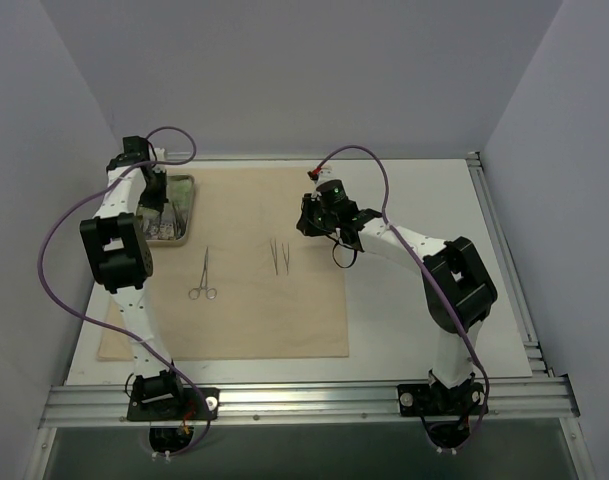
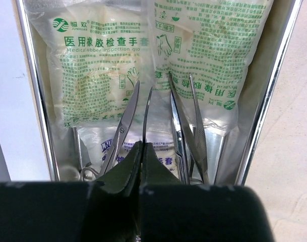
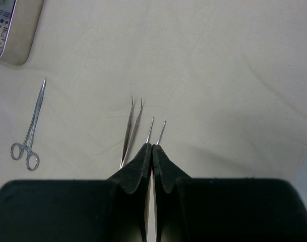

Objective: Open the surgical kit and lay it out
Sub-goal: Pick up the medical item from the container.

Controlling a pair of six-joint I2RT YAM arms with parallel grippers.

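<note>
While the beige cloth (image 1: 254, 300) lies spread flat on the surface, the steel tray (image 1: 189, 185) sits at its 10 o'clock corner holding the packets (image 2: 100, 65). Left gripper (image 2: 142, 151): pressed together on a curved scissor blade (image 2: 146, 113) inside the tray. Right gripper (image 3: 151, 151): closed and empty above the cloth, beside two pairs of tweezers. A clamp (image 1: 204, 275) rests near centre.
</note>
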